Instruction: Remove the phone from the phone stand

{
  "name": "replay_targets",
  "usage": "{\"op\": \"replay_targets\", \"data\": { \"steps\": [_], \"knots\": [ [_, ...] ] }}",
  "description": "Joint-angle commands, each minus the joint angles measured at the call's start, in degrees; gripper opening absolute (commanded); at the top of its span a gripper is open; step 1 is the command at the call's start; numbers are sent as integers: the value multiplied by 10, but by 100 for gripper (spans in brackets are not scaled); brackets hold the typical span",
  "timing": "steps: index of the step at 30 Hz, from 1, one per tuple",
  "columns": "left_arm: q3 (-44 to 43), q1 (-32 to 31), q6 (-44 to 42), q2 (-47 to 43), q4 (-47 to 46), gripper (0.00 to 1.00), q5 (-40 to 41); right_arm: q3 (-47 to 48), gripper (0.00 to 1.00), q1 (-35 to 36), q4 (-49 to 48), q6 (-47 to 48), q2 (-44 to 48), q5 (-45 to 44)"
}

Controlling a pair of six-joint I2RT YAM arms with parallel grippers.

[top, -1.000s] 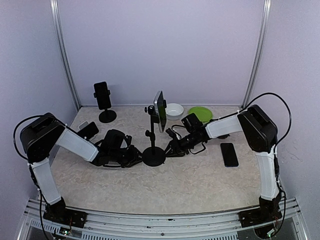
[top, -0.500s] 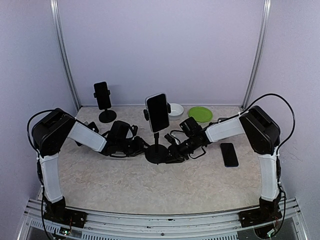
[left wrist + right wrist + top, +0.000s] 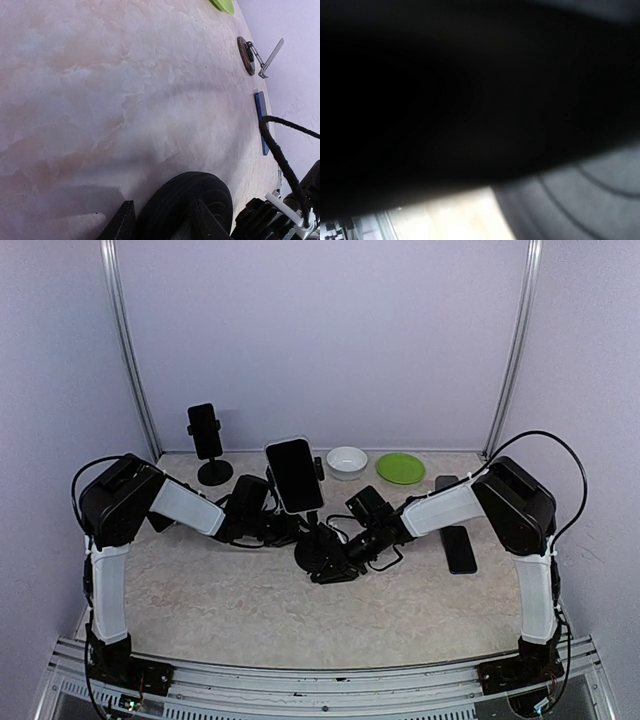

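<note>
Swung round and slid left: black phone (image 3: 294, 474) on black round-based stand (image 3: 318, 550); left claw (image 3: 285, 531), right claw (image 3: 347, 560) crowd it low, grips unclear, a nudge could topple it

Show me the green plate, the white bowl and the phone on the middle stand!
green plate (image 3: 400, 468), top view, its middle.
white bowl (image 3: 347, 462), top view, its hollow.
phone (image 3: 294, 475), top view, middle of its dark face.

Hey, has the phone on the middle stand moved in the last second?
Yes. The phone has swung left, away from the white bowl, and has turned from edge-on to facing the top camera.
</note>
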State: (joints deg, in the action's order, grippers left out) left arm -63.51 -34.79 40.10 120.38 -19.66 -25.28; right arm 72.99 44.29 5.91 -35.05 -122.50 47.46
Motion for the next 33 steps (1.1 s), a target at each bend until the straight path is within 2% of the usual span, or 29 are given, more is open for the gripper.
{"op": "replay_targets", "data": {
  "steps": [1,7,12,17,20,26,29,33],
  "knots": [
    [-16,6,-29,23,75,39,-6,-14,32,8,-15,-2,15,-6],
    [-19,35,-27,2,84,52,3,-30,38,3,-7,8,51,-20],
    [-1,71,-32,-43,85,71,23,-33,50,-6,3,20,87,-33],
    [9,107,-51,-88,105,82,39,-41,66,-17,16,25,126,-47],
    [17,131,-58,-114,118,86,48,-53,71,-23,29,29,145,-48],
    [32,163,-87,-176,151,93,65,-85,75,-39,81,59,196,-71],
    [46,174,-100,-221,167,99,71,-102,79,-58,119,79,247,-94],
    [63,179,-119,-294,197,99,87,-108,82,-94,157,121,320,-118]
  ]
}}
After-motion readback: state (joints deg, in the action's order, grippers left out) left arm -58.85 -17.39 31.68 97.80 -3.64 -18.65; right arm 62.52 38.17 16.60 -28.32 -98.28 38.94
